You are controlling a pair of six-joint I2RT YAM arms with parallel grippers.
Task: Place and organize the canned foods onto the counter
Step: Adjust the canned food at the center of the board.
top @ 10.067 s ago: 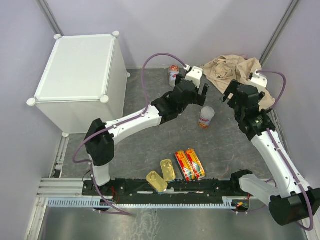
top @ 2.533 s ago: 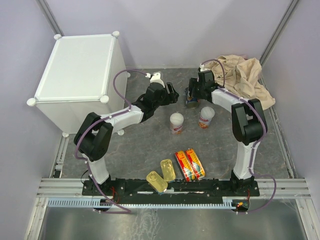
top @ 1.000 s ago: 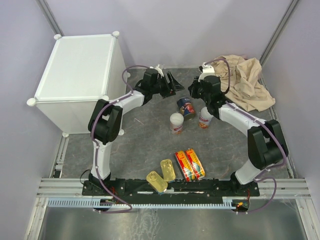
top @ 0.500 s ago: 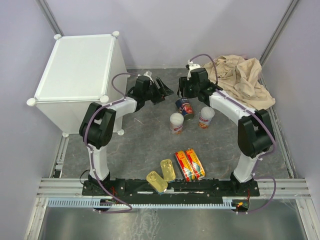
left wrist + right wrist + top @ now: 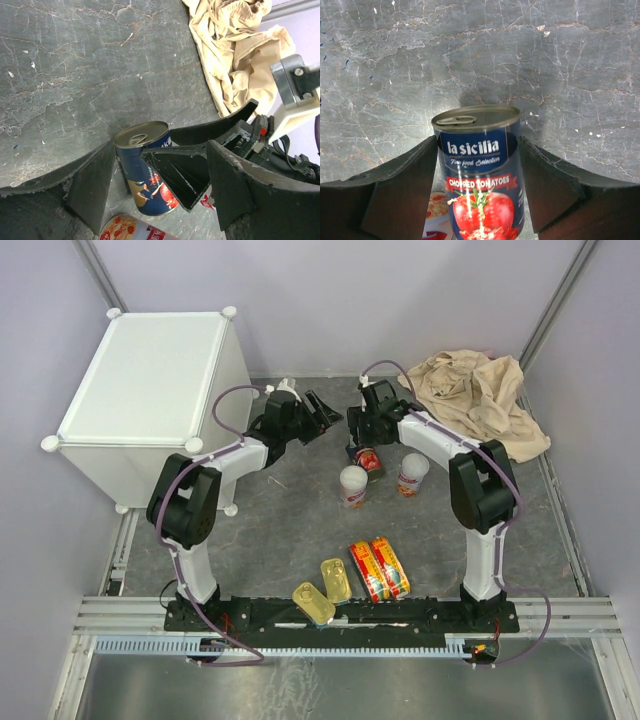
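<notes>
Counter [image 5: 150, 380] far left. Left gripper [image 5: 323, 411] spread, holding nothing, between counter and cans. Right gripper [image 5: 358, 432] closed on the dark tomato can [image 5: 368, 460], holding it tilted. White-and-red cans [image 5: 352, 483] stand just beside it.

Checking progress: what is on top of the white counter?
Nothing rests on the counter: its top panel is bare. The whole top is in view, so none of it is covered; its inside cannot be seen.
</notes>
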